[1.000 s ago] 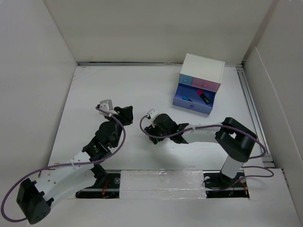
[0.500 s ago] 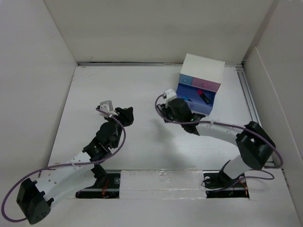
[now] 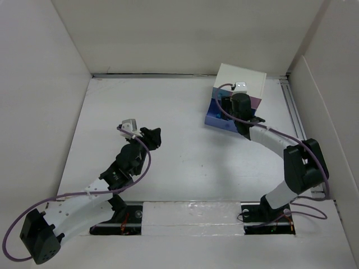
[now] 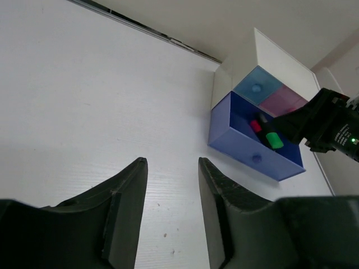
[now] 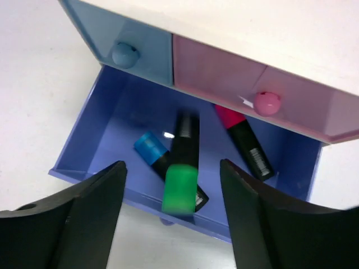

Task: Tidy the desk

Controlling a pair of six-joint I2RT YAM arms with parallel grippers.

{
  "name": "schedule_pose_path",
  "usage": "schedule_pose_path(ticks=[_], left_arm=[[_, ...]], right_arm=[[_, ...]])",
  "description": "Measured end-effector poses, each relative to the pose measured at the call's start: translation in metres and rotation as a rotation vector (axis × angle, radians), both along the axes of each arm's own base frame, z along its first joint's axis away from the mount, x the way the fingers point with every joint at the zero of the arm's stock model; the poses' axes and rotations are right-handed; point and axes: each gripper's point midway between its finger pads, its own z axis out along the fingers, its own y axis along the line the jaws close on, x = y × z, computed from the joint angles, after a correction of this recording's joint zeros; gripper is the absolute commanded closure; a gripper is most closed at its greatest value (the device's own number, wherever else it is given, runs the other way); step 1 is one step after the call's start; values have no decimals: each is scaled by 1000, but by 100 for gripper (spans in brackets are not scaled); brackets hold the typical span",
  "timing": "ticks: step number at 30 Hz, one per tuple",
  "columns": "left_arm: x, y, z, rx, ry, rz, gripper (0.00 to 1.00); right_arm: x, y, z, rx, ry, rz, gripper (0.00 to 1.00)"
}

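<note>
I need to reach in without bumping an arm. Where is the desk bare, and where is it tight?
The desk is bare across the far-left stretch, between the back panel, the left panel and the drawer box. The middle strip between the left gripper and the right arm is also free. Crowded: the open drawer, markers inside, right gripper open above it.

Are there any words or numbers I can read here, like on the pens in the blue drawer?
Nothing here can be read.
Red-capped marker in the blue drawer: white print on its black barrel, too small to read.
Drawer box: no writing shows.
</note>
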Motion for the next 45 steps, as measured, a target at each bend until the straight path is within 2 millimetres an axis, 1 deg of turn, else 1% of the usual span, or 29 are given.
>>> schedule_pose_path(ticks=[1, 2, 4, 6, 9, 10, 11, 12, 15, 17, 19, 20, 21, 22, 23, 24, 25, 27, 29, 30, 31, 33, 35, 40, 42, 45], left_arm=[[0, 0, 0, 0, 0, -2, 59], [0, 0, 0, 1, 1, -3, 58], [0, -2, -2, 4, 4, -8, 54], [0, -4, -5, 12, 12, -15, 52], [1, -8, -12, 29, 32, -30, 48], [2, -10, -15, 35, 39, -35, 48], [2, -11, -17, 39, 44, -39, 48], [2, -12, -19, 44, 50, -43, 47], [3, -16, -22, 52, 60, -57, 47], [3, -18, -21, 51, 61, -68, 46], [2, -20, -20, 49, 60, -78, 46], [2, -21, -20, 47, 58, -82, 46], [1, -21, -20, 47, 59, -86, 46], [1, -22, -20, 46, 59, -90, 46], [1, -23, -20, 47, 59, -95, 46], [1, -23, -20, 46, 59, -98, 46], [0, -24, -20, 45, 59, -102, 46], [-1, -26, -19, 42, 58, -117, 46], [-1, -27, -19, 40, 56, -123, 46], [-1, -28, -18, 38, 55, -128, 46], [-2, -29, -18, 37, 53, -133, 46], [-2, -31, -17, 34, 52, -143, 45], [-3, -32, -16, 33, 50, -149, 45], [-4, -34, -16, 31, 47, -165, 45], [-4, -35, -15, 28, 44, -171, 45], [-5, -37, -13, 24, 40, -178, 45]], right_arm=[[0, -1, 1, 0, -2, -5, 19], [-1, -1, 3, 0, -7, -7, 17], [-7, 4, 8, 3, -16, 8, 17], [-19, 13, 14, 15, -33, 35, 21], [-46, 29, 24, 59, -69, 90, 56], [-56, 33, 26, 80, -83, 112, 84], [-68, 40, 24, 94, -88, 141, 95], [-79, 45, 22, 117, -95, 159, 100], [-110, 60, 2, 142, -71, 214, 100], [-129, 64, -17, 145, -42, 232, 100], [-142, 62, -32, 151, -20, 223, 100], [-148, 58, -37, 158, -16, 211, 98], [-152, 55, -40, 170, -19, 198, 94], [-155, 51, -41, 183, -23, 184, 75], [-157, 49, -39, 202, -37, 171, 62], [-157, 46, -37, 220, -55, 154, 53], [-157, 44, -34, 234, -71, 141, 39], [-155, 40, -33, 247, -85, 111, 29], [-151, 37, -35, 253, -86, 85, 29], [-145, 34, -41, 253, -70, 57, 28], [-145, 34, -42, 252, -68, 56, 28], [-136, 30, -53, 237, -38, 18, 29], [-126, 30, -64, 224, -8, -12, 36], [-102, 26, -90, 228, 28, -84, 45], [-95, 24, -97, 231, 31, -106, 47], [-88, 21, -105, 232, 25, -133, 55]])
